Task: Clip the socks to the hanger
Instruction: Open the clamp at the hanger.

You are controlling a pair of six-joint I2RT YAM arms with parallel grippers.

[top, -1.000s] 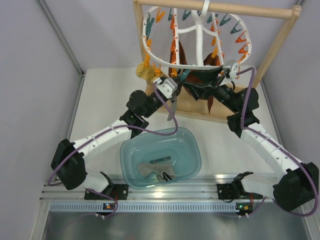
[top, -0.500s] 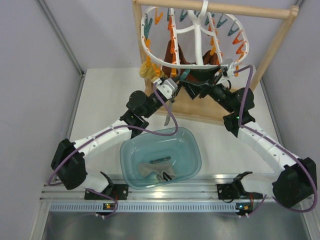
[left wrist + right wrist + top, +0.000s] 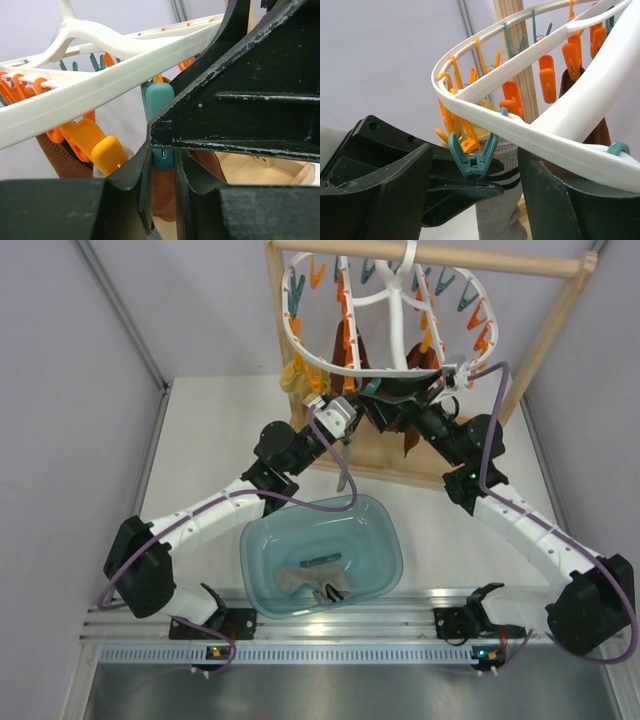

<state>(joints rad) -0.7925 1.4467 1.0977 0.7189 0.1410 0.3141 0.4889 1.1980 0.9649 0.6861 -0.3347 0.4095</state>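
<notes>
The white hanger (image 3: pixel 296 338) hangs from the wooden rack with orange and teal clips. My left gripper (image 3: pixel 358 395) is under its near rim, shut on a teal clip. A grey sock (image 3: pixel 502 215) with a dark striped cuff hangs below one left fingertip (image 3: pixel 490 189). In the left wrist view the gripper (image 3: pixel 162 150) has the end of a teal clip (image 3: pixel 160 112) at its tips. My right gripper (image 3: pixel 385 395) is open, and in the right wrist view it (image 3: pixel 474 167) straddles a teal clip (image 3: pixel 472 159) without touching it. A yellow sock (image 3: pixel 292 378) hangs clipped at the left.
Dark brown socks (image 3: pixel 362 345) hang inside the ring, and one (image 3: pixel 410 438) hangs lower by the right arm. A teal basin (image 3: pixel 385 540) near the front holds more socks (image 3: pixel 315 580). The wooden rack post (image 3: pixel 540 340) and base board (image 3: pixel 380 455) stand behind the grippers.
The right gripper has moved slightly left, closer to the hanger rim and the left gripper. The hanger has swung a little. The left gripper has barely moved.
</notes>
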